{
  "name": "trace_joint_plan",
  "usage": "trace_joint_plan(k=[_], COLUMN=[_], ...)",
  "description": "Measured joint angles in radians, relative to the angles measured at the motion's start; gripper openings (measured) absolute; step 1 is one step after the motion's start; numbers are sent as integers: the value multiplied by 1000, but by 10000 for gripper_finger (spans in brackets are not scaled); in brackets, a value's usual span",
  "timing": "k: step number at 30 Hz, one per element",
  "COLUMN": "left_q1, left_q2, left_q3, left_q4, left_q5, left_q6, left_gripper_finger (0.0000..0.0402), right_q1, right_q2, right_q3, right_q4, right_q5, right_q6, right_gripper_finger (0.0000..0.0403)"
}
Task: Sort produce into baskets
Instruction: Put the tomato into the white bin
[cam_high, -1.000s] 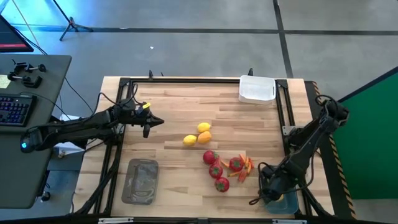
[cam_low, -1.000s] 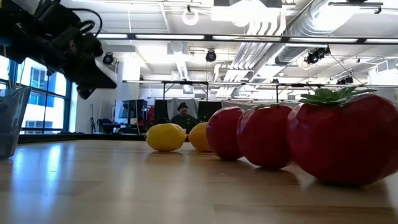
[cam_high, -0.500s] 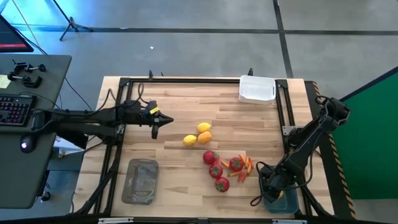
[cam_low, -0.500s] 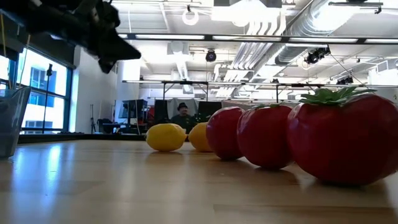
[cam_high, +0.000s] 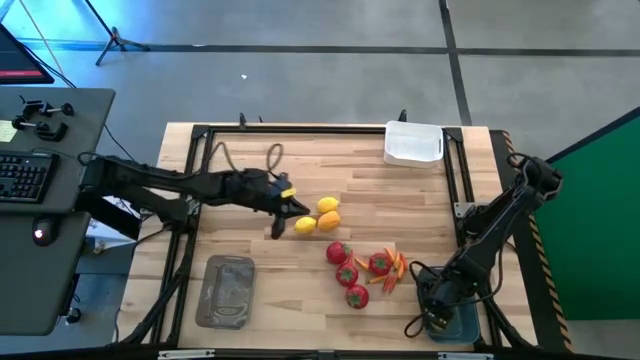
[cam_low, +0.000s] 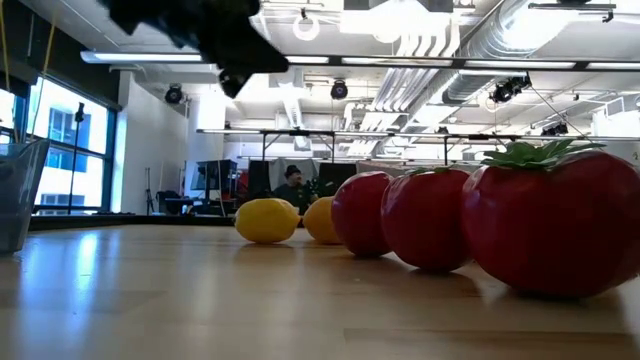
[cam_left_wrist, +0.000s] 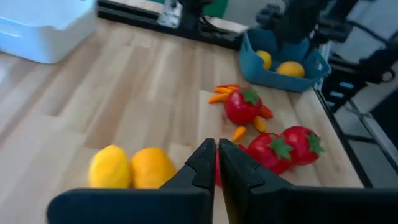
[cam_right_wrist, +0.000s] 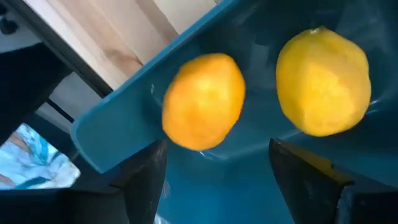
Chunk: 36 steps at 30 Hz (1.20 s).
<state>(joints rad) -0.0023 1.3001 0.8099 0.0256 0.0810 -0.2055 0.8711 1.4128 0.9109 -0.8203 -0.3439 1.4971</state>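
Care is what the reach calls for: the left gripper (cam_high: 277, 231), fingers pressed together beside the three loose lemons (cam_high: 318, 215) mid-desk, should spread before dropping over the nearest. The right gripper (cam_high: 437, 313) hangs spread over the blue-teal basket (cam_left_wrist: 283, 65), which holds two lemons (cam_right_wrist: 261, 96). Four red fruits (cam_high: 351, 274) and some peppers (cam_high: 398, 268) lie loose; white basket (cam_high: 413, 143) and grey basket (cam_high: 226, 290) sit apart.

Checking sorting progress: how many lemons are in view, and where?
5. Three lie mid-table: lemon one, lemon two, lemon three. Two sit in the blue tray: an orange-yellow lemon and a yellow lemon. More may be hidden.
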Motion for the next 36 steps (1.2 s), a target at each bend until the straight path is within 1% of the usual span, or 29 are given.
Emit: trace_joint_plan(k=[4, 6, 8, 12, 17, 20, 23, 27, 30, 32, 36], left_q1=[-39, -61, -83, -122, -136, -145, -161, -189, -209, -217, -212], left_q2=[113, 168, 223, 328, 460, 521, 570, 621, 640, 655, 692], left_q3=[138, 206, 273, 403, 525, 585, 629, 666, 675, 675, 675], left_q4=[-74, -110, -154, -305, -447, -469, -487, -543, -541, -540, -538], left_q5=[25, 56, 77, 80, 61, 16, -24, -66, -119, -145, -146], left_q6=[30, 55, 94, 210, 302, 385, 506, 681, 786, 831, 853], left_gripper_finger=[36, 54, 75, 124, 196, 235, 262, 276, 278, 278, 278], right_q1=[0, 0, 0, 0, 4, 12, 27, 50, 68, 75, 86], right_q2=[0, 0, 0, -1, -1, -1, -1, -1, -1, -1, -1], right_q3=[69, 109, 148, 198, 209, 210, 209, 210, 209, 210, 209], right_q4=[-125, -195, -266, -365, -380, -380, -380, -380, -381, -382, -385], right_q5=[6, 27, 54, 77, 77, 74, 60, 43, 43, 42, 40], right_q6=[-89, -134, -173, -216, -223, -223, -222, -216, -215, -215, -215], right_gripper_finger=[272, 272, 272, 272, 272, 272, 272, 272, 272, 272, 272])
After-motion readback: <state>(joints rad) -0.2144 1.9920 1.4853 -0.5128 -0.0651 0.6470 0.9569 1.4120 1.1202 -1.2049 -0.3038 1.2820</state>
